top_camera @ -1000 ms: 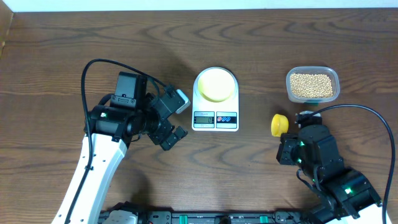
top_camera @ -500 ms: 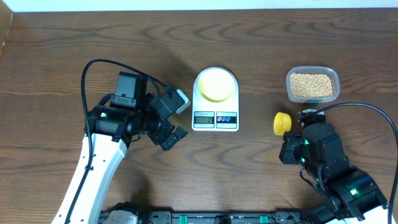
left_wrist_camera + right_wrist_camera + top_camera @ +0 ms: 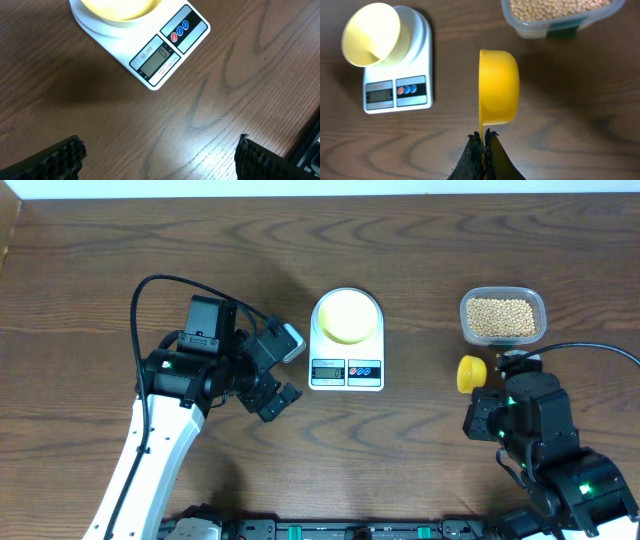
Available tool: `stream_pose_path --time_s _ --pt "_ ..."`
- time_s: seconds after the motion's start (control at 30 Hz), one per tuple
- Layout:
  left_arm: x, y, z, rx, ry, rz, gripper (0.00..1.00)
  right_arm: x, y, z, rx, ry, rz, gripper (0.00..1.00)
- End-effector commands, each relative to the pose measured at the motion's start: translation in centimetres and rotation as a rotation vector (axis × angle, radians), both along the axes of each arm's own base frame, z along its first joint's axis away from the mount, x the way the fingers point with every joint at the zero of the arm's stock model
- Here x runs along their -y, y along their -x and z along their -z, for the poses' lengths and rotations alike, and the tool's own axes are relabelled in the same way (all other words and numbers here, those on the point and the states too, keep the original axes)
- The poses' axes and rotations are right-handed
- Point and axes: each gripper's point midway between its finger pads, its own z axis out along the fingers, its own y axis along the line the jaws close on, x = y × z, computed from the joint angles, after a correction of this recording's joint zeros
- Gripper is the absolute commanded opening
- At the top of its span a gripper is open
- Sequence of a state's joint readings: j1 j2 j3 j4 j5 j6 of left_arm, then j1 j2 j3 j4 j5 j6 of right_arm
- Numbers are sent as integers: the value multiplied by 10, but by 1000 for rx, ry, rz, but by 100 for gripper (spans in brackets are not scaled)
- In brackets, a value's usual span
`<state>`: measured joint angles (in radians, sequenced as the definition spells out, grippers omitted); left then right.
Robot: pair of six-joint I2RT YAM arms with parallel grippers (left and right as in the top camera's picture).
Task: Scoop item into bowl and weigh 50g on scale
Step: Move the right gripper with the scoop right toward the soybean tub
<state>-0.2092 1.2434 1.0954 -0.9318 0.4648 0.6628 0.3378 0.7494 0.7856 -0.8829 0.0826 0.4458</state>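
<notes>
R gripper (image 3: 483, 137) pinched on scoop (image 3: 498, 87) handle, L gripper (image 3: 160, 160) wide open, empty; thin grip cd twist digging into beans (image 3: 502, 316).

The bench (image 3: 420, 440) is dark brown wood with a strong wavy grain and a smooth, low-sheen finish. The scale (image 3: 346, 370) is smooth white plastic with a glossier display strip. The bowl (image 3: 346, 317) looks like pale yellow, nearly matt plastic, the spoon (image 3: 498, 93) is a brighter yellow plastic with a soft sheen, and the tub (image 3: 530, 27) is clear, shiny plastic around matt tan beans (image 3: 502, 317). The left fingers (image 3: 55, 160) are black with a rough, finely knobbed face, and the right fingers (image 3: 470, 160) look matt black too.
</notes>
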Motion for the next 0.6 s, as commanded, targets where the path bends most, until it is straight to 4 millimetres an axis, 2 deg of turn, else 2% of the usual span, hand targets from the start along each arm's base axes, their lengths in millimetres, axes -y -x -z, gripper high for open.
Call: stream_pose_path --time_s 0.0,0.57 --pt "-1 -3 -7 26 1 9 98 1 -1 -2 -10 6 -7 1" --pt "-1 -3 -7 26 1 9 98 0 -3 27 -151 47 -6 1"
